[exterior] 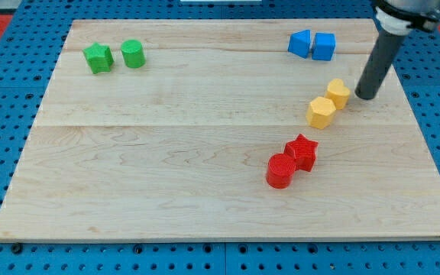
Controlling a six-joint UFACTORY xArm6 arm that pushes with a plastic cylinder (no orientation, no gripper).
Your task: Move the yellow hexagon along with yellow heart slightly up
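Two yellow blocks sit touching at the board's right. The yellow hexagon [321,112] is the lower left one, and the yellow heart [338,92] is just up and right of it. My tip [367,97] rests on the board just right of the yellow heart, a small gap away and not touching it. The dark rod leans up to the view's top right corner.
A blue triangular block [300,43] and a blue cube [324,46] sit at the top right, above the yellow pair. A red star [302,151] and a red cylinder [281,170] lie below it. A green star [98,58] and a green cylinder [133,53] sit at the top left.
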